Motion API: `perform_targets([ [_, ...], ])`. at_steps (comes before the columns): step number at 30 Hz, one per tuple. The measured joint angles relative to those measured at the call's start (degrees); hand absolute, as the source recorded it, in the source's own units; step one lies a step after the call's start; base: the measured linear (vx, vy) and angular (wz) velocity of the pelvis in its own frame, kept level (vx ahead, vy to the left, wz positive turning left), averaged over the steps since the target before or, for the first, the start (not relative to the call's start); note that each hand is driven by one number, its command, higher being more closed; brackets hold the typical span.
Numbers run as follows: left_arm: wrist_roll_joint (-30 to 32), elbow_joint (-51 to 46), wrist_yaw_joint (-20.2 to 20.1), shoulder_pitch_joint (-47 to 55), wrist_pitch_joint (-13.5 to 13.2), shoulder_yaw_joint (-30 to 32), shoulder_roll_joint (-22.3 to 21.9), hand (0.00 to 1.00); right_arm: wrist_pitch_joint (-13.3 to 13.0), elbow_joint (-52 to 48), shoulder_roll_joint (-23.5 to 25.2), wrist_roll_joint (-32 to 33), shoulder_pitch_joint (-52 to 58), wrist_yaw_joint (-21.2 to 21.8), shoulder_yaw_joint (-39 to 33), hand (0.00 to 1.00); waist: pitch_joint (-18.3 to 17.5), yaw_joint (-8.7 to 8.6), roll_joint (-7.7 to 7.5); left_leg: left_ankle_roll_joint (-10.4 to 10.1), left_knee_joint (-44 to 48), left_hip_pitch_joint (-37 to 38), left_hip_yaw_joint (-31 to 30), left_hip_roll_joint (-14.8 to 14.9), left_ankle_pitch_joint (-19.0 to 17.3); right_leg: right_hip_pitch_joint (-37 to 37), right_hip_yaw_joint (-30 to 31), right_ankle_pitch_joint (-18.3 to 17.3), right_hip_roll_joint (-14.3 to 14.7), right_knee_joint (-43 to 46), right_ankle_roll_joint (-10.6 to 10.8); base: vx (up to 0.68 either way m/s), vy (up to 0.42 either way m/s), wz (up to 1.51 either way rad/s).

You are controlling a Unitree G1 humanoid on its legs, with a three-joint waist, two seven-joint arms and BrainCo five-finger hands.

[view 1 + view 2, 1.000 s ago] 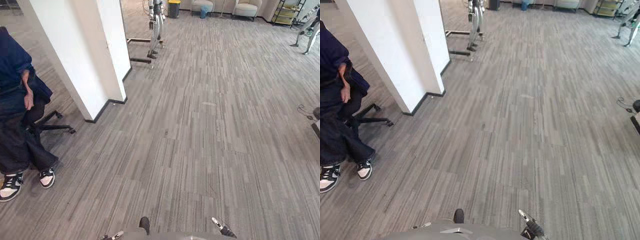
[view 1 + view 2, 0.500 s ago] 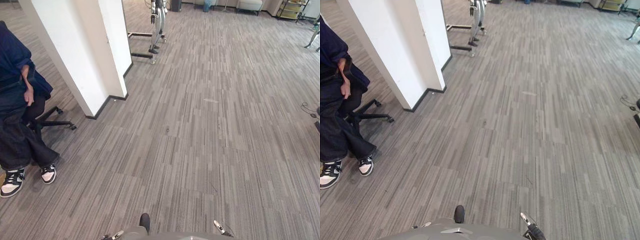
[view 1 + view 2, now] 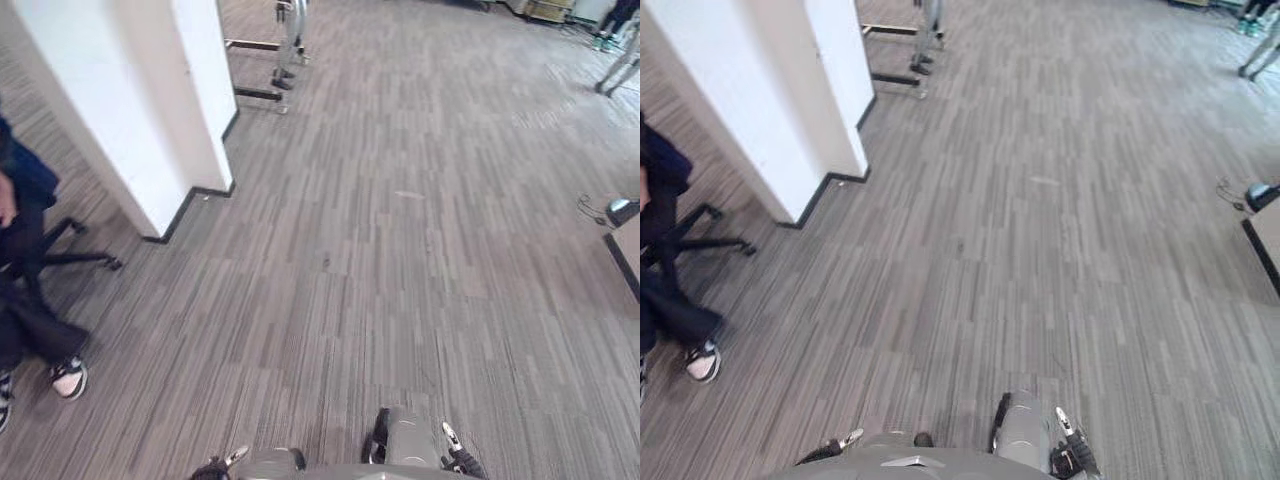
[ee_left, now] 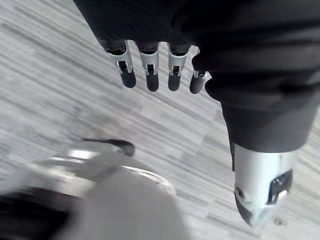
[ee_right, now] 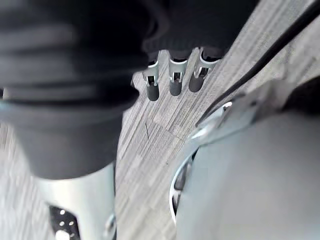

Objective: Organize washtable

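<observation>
Head views look down on grey striped carpet floor (image 3: 420, 230), with a white pillar (image 3: 130, 110) to the robot's left. A seated person (image 3: 20, 290) in dark clothes and black-and-white shoes sits on a wheeled chair (image 3: 70, 250) beside the pillar. A metal stand base (image 3: 265, 70) lies further back, and a low dark-edged object (image 3: 625, 250) sits at the right edge; what it is cannot be told.

Task progress: no washtable, nor anything that would belong on one, can be made out among these things. How its items lie therefore cannot be judged, and neither can what is done or what is left. The scene would fit the robot being away from the washtable with sorting still to do, and equally being away from it with the sorting complete. No call is made between the two.

Left hand (image 4: 150, 70): in the left wrist view the fingers hang straight and relaxed over the carpet, thumb apart. It holds nothing and touches nothing.

Right hand (image 5: 172, 80): in the right wrist view the fingers likewise point straight down, relaxed, with nothing between them and no contact with any object. Both hands hang low beside the body.
</observation>
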Motion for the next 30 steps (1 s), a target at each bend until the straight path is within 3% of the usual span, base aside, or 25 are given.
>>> perform_targets([
  [2, 0.03, -0.77, -0.05, -1.66, -0.38, 0.04, -1.13, 0.0, 0.19, 0.24, 0.29, 1.31, 0.85, -0.17, -1.3, 0.0, -0.14, 0.08, 0.22, 0.08, -1.75, 2.47, -0.05, -1.0, 0.07, -0.61, -0.64, 2.98, 1.34, -8.91, -0.21, 0.15, 0.026, -0.03],
  [4, 0.23, -0.67, -0.19, -3.18, -0.4, 2.15, -5.05, 0.0, 0.2, -0.06, -0.13, 1.45, 2.03, -0.7, -1.92, 0.0, -1.37, -1.49, 2.7, -2.77, -3.44, 6.46, -0.5, 0.72, -1.8, -1.68, -1.26, 4.2, 3.82, -6.02, -4.53, 0.49, -0.13, 0.28],
  [5, 0.37, -0.71, -0.23, -3.36, -0.43, 3.27, -5.98, 0.0, 0.23, -0.05, -0.02, 1.43, 2.21, -0.86, -2.26, 0.0, -1.79, -1.75, 2.61, -4.11, 0.24, 6.32, -0.17, 1.34, -2.59, -1.2, -1.4, 4.1, 4.68, -4.32, -5.26, 0.65, -0.242, 0.38],
  [6, 0.61, -1.55, -0.31, -3.21, -0.39, 6.06, -6.87, 0.0, 0.38, -0.07, 0.61, 1.3, 2.16, -0.95, -3.65, 0.0, -2.44, -1.85, 1.67, -6.02, 9.94, 4.28, 0.44, 2.51, -4.01, 1.06, -1.9, 4.21, 5.82, -4.6, -5.86, 0.51, -0.234, 0.22],
  [7, 0.59, -2.27, -0.3, -2.95, -0.37, 7.2, -7.05, 0.0, 0.62, -0.09, 0.87, 1.23, 2.23, -0.98, -4.09, 0.0, -2.75, -1.76, 1.16, -5.94, 16.29, 2.71, 1.06, 3.18, -4.06, 2.74, -2.15, 4.5, 6.67, -5.63, -6.45, 0.46, -0.359, 0.13],
  [8, -0.08, -3.37, -0.11, -2.64, -0.44, 9.04, -8.0, 0.0, 1.13, -0.31, -0.2, 0.9, 2.38, -0.95, -5.35, 0.0, -3.4, -1.72, 3.17, -4.31, 32.62, -1.91, 1.12, 7.75, -2.78, 6.4, -3.07, 3.09, 9.29, -6.48, -10.86, 0.31, -0.268, -0.1],
  [9, -0.2, -3.74, -0.16, -2.12, -0.41, 9.19, -8.53, 0.0, 1.07, -0.59, -1.04, 0.91, 2.36, -0.97, -5.58, 0.0, -3.99, -1.12, 5.01, -2.05, 39.69, -4.85, 0.94, 10.31, 0.58, 7.69, -3.02, 1.68, 10.99, -6.46, -11.54, 0.4, -0.324, -0.48],
  [10, -0.52, -3.83, -0.21, -1.08, -0.41, 9.05, -8.61, 0.0, 1.15, -0.44, -2.44, 0.83, 1.31, -0.98, -5.46, 0.0, -4.2, 0.08, 5.85, -1.02, 50.89, -9.69, 0.02, 13.2, 11.61, 10.19, -1.44, -1.06, 12.82, -6.04, -11.89, 0.41, -0.278, -0.72],
  [11, -1.19, -4.18, -0.23, -0.62, -0.3, 9.39, -8.44, 0.0, 0.87, -0.66, -2.59, 0.08, -1.14, -1.14, -4.92, 0.0, -3.4, 0.47, 6.0, -1.2, 58.26, -13.3, -2.42, 13.65, 11.35, 13.99, 0.06, -2.76, 13.8, -6.39, -12.16, 0.38, -0.293, -0.64],
  [13, -1.3, -4.97, -0.11, -0.22, -0.45, 9.46, -7.3, 0.0, 0.86, -0.31, -2.25, -2.23, -3.74, -1.12, -1.6, 0.0, -2.27, 1.17, 4.29, -1.99, 62.39, -19.13, -5.99, 11.92, 7.09, 21.12, 2.11, -3.73, 14.23, -10.51, -11.84, 0.14, -0.222, -0.37],
  [15, -1.91, -5.43, -0.24, 0.09, -0.89, 8.52, -6.24, 0.0, 0.81, -0.29, -2.42, -5.56, -6.25, -1.1, 1.48, 0.0, -1.66, 3.17, 2.64, -2.27, 56.9, -25.45, -6.64, 9.34, 2.89, 27.3, 4.11, -3.74, 14.02, -15.55, -11.83, -0.1, -0.078, -0.49],
  [16, -2.18, -5.78, -0.23, 0.05, -1.06, 7.96, -5.36, 0.0, 0.88, 0.15, -2.34, -5.9, -8.47, -1.13, 2.86, 0.0, -1.39, 4.06, 2.07, -2.21, 46.1, -28.27, -5.78, 8.04, 1.81, 29.96, 5.54, -4.09, 13.55, -17.83, -11.19, -0.28, 0.044, -0.7],
  [17, -2.14, -5.49, -0.07, 0.59, -1.03, 8.14, -5.48, 0.0, 0.61, -0.52, -2.15, -5.9, -10.52, -0.99, 4.39, 0.0, -1.09, 4.41, 1.83, -2.74, 30.6, -28.5, -3.22, 7.18, 2.33, 32.72, 6.83, -5.38, 12.88, -19.6, -9.07, -0.32, 0.087, -0.68],
  [18, -2.05, -5.13, 0.04, 1.06, -1.03, 8.18, -5.37, 0.0, 0.36, -0.57, -2.24, -5.9, -11.3, -0.78, 4.45, 0.0, -1.15, 4.3, 2.42, -3.47, 21.89, -28.3, -3.1, 6.56, 3.82, 34.03, 7.43, -6.04, 12.91, -20.65, -8.38, -0.23, 0.14, -0.71],
  [19, -1.49, -4.84, 0.02, 2.59, -0.87, 8.04, -5.41, 0.0, -0.45, -0.55, -2.54, -6.2, -11.43, -0.15, 4.6, 0.0, -2.2, 5.14, 4.16, -5.38, 10.01, -28.63, -5.08, 6.12, 6.16, 36.23, 9.2, -8.21, 13.5, -21.82, -7.62, 0.01, 0.169, -0.76],
  [20, -1.21, -4.31, 0.01, 3.89, -0.79, 8.19, -5.67, 0.0, -0.38, -0.01, -2.41, -6.92, -11.17, 0.12, 4.87, 0.0, -2.55, 6.13, 4.04, -5.68, 11.0, -29.21, -7.54, 5.14, 8.79, 37.99, 10.65, -10.74, 12.83, -21.68, -7.22, 0.38, 0.171, -1.05],
  [21, -1.1, -3.08, 0.07, 6.0, -0.43, 10.4, -5.46, 0.0, -0.15, 0.2, -1.53, -9.23, -9.28, 0.27, 5.8, 0.0, -4.36, 7.26, 2.13, -4.06, 14.58, -29.15, -8.84, 2.47, 10.74, 37.93, 13.17, -13.7, 10.71, -17.61, -8.07, 0.58, 0.126, -0.94],
  [22, -1.12, -2.26, 0.12, 6.7, -0.21, 11.01, -5.08, 0.0, -0.05, 0.32, -1.16, -10.19, -8.52, 0.33, 5.89, 0.0, -4.74, 7.33, 1.17, -3.66, 15.61, -28.53, -8.94, 1.33, 10.92, 36.11, 14.69, -14.4, 9.21, -11.77, -7.18, 0.7, 0.112, -0.79],
  [23, -1.07, -1.28, 0.06, 7.12, 0.04, 11.92, -4.37, 0.0, 0.04, 0.65, -0.58, -11.71, -7.5, 0.36, 5.29, 0.0, -4.4, 6.61, -0.26, -0.82, 17.28, -26.31, -8.04, 0.59, 9.64, 29.88, 16.92, -12.69, 6.78, 5.3, -4.5, 0.63, 0.105, -0.49],
  [24, -1.02, -0.7, 0.01, 6.98, 0.47, 11.58, -2.9, 0.0, 0.19, 0.98, -0.01, -13.44, -5.63, 0.66, 5.08, 0.0, -3.84, 6.42, -2.2, 0.06, 17.49, -22.86, -6.48, -0.53, 7.18, 22.68, 19.72, -4.09, 4.12, 22.51, -0.4, 0.58, 0.08, -0.33],
  [25, -1.02, -0.7, 0.0, 6.88, 0.5, 11.36, -2.4, 0.0, 0.26, 1.28, 0.03, -14.16, -5.11, 0.81, 4.62, 0.0, -3.51, 6.31, -2.79, 0.71, 17.52, -20.83, -6.04, -1.06, 6.01, 20.06, 20.31, -1.31, 3.03, 29.22, 0.65, 0.6, 0.043, -0.1],
  [26, -0.98, -0.75, 0.03, 6.56, 0.66, 11.34, -2.29, 0.0, 0.22, 2.15, -0.8, -15.18, -4.74, 1.17, 3.7, 0.0, -3.11, 5.21, -2.56, 2.71, 17.34, -16.14, -5.96, -1.59, 4.31, 16.45, 18.61, -0.48, 0.78, 37.41, -0.26, 0.44, 0.032, -0.06],
  [27, -0.32, -1.31, 0.01, 5.81, 0.88, 11.35, -2.67, 0.0, 0.47, 2.35, -1.7, -17.16, -3.65, 1.4, 3.55, 0.0, -2.89, 5.04, -1.83, 3.02, 15.2, -10.9, -6.07, -1.32, 2.96, 13.65, 17.1, -1.4, 0.41, 39.75, -1.55, 0.3, 0.033, -0.04],
  [30, 1.11, -3.35, -0.05, 2.54, 0.71, 11.12, -3.89, 0.0, 1.03, 2.19, -1.79, -19.25, -1.61, 1.85, 0.76, 0.0, -3.21, 4.56, -0.75, 2.86, 8.76, -3.42, -7.36, -0.23, 1.77, 8.03, 13.19, -3.74, 1.15, 31.63, -2.78, -0.06, 0.035, 0.13],
])
